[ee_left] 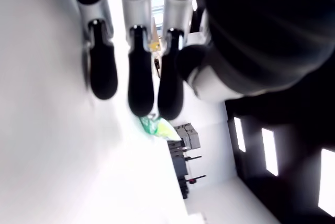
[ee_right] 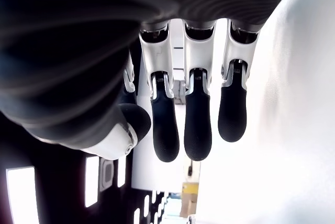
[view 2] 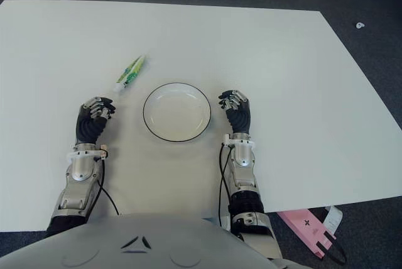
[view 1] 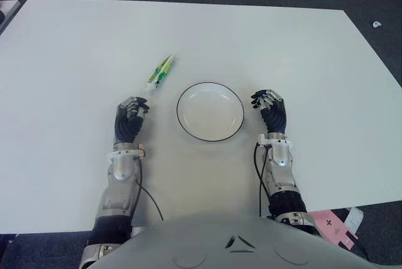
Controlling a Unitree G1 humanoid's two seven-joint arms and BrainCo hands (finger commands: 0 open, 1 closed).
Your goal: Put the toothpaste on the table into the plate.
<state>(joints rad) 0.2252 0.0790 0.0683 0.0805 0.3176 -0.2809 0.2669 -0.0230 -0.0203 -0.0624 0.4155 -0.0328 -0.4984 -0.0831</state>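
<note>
1. On a white table (view 1: 75, 49), a green and white toothpaste (view 1: 161, 71) tube lies flat and diagonal, its cap end toward the robot. It sits just beyond the left hand (view 1: 130, 120) and just outside the far-left rim of a round white plate (view 1: 210, 111) with a dark edge. The plate holds nothing, so the task looks not yet begun.

2. Likely risks, as a judgement: the tube is thin and lies flat, so fingers closing from above could skid it away or pinch only the cap. Because it lies close to the plate's rim, a sideways reach could knock the plate. A weak pinch could drop the tube short of the plate.

3. The left hand is nearest the tube but apart from it. Its fingers (ee_left: 141, 72) hang loosely bent and hold nothing.

4. The right hand (view 1: 271, 110) shows just beside the plate's right rim, idle. Its fingers (ee_right: 198, 124) are likewise relaxed and empty.
</note>
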